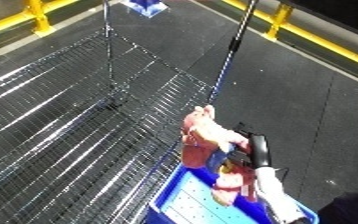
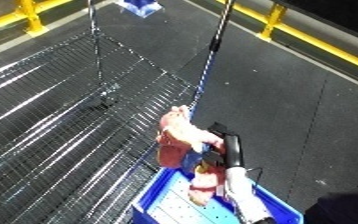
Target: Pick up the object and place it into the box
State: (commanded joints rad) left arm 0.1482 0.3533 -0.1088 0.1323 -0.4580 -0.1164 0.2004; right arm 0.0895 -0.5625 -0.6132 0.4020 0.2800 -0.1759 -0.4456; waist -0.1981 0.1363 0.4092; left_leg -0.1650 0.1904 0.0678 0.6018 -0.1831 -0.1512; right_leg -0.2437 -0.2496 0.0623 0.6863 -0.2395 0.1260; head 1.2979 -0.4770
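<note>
**Pink plush toy held over the blue bin, ready to be let go**

Left eye view shows the robot's right hand (image 1: 249, 150), black, with its fingers curled round a soft pink and red plush toy; the white and silver forearm (image 1: 271, 192) rises from the lower edge to meet it. The toy stands roughly upright in the grasp, its pale top poking above the hand and its darker red part hanging down beside the fingers. More pink and red shows lower down, just beside the forearm, but I cannot tell whether it is part of the same toy or a separate item.

Directly below lies the blue plastic bin (image 1: 189, 202) with a perforated floor, its near wall touching the edge of the wire mesh shelf (image 1: 60, 130). The bin's floor appears mostly bare.

As I judge it, the step in hand is the release. To do it well, the hand should sink until the toy is inside the bin walls, toward the middle and away from the shelf-side rim, then let the fingers straighten so the toy drops flat and does not catch on the rim or the forearm.

The left hand shows in neither view.
</note>
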